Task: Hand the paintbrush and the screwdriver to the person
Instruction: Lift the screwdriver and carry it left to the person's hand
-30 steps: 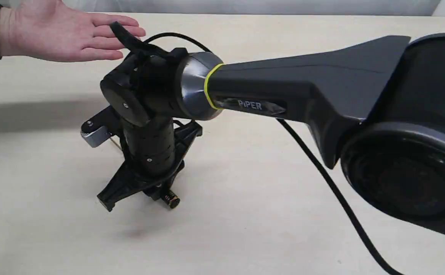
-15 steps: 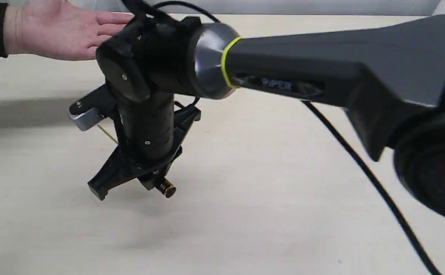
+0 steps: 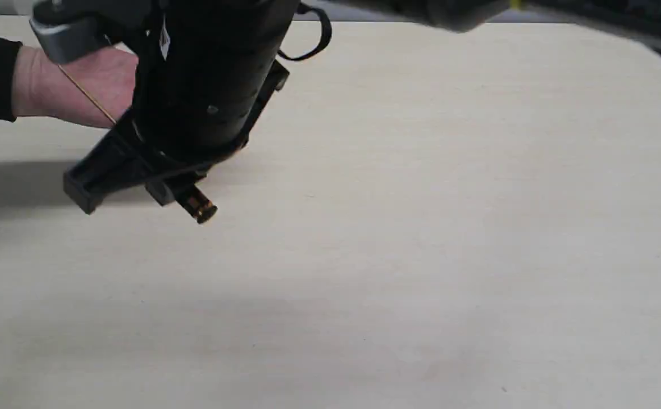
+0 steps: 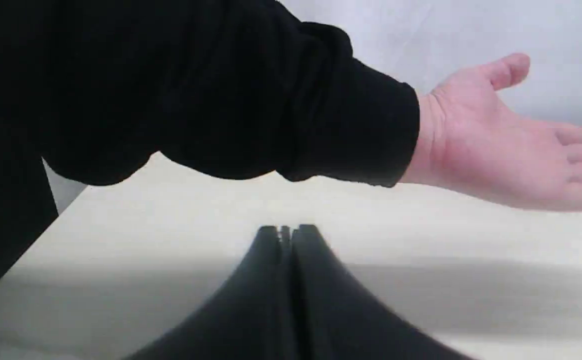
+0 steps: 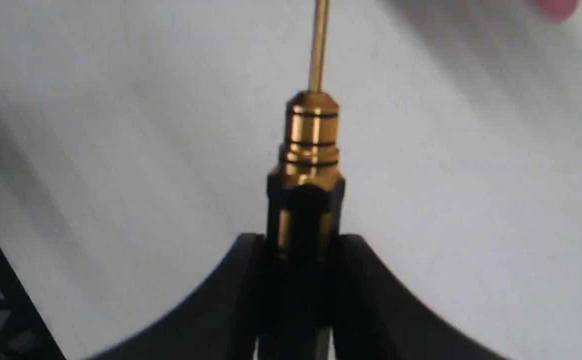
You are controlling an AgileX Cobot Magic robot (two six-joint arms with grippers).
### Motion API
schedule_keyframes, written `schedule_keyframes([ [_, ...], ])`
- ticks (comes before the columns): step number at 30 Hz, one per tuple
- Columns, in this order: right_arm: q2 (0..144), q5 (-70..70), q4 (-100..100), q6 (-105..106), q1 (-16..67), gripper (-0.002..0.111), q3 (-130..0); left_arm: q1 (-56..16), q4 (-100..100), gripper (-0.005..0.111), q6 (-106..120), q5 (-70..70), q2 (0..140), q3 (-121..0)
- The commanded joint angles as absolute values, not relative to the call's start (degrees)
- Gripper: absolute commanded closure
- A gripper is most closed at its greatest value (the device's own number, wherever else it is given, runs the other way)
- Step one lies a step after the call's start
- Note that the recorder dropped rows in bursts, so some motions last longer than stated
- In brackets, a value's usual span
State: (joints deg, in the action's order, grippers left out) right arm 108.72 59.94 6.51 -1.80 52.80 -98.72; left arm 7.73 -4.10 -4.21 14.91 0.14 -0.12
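Note:
My right gripper (image 3: 167, 190) is shut on the screwdriver (image 3: 197, 204) and holds it in the air above the table. The black knurled handle sits between the jaws, the gold end cap sticks out toward the camera, and the thin gold shaft (image 3: 87, 97) points at the person's open hand (image 3: 75, 85) at the far left. The right wrist view shows the gold collar (image 5: 311, 135) just past my right gripper (image 5: 303, 250). My left gripper (image 4: 286, 232) is shut with nothing in it, low below the person's black sleeve and hand (image 4: 496, 145). The paintbrush is out of view.
The pale wooden table (image 3: 421, 227) fills the exterior view. My right arm's black wrist (image 3: 205, 74) blocks the upper left and hides the person's fingers. A shadow lies on the table at the left edge.
My right arm has risen and swung left with the screwdriver, carrying it toward the person's hand. The arm now covers most of that hand.

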Motion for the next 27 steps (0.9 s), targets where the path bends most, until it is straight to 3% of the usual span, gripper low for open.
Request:
schedule_keyframes([
  [1,107.8,58.1,6.1,-0.9,52.7,0.104,-100.9,7.2,-4.0,0.107,-4.3,14.3,0.0,0.0],
  [13,120.3,59.4,2.7,-2.2,52.2,0.104,-117.9,7.2,-3.8,0.107,-4.3,14.3,0.0,0.0],
  [20,125.7,60.9,2.1,-4.0,49.5,0.101,-121.0,7.2,-3.8,0.107,-4.3,14.3,0.0,0.0],
  [24,125.8,61.1,2.1,-4.0,49.3,0.085,-121.0,7.2,-3.8,0.107,-4.3,14.3,0.0,0.0],
  [27,125.8,61.0,2.1,-4.0,49.3,0.064,-121.0,7.2,-3.8,0.107,-4.3,14.3,0.0,0.0],
])
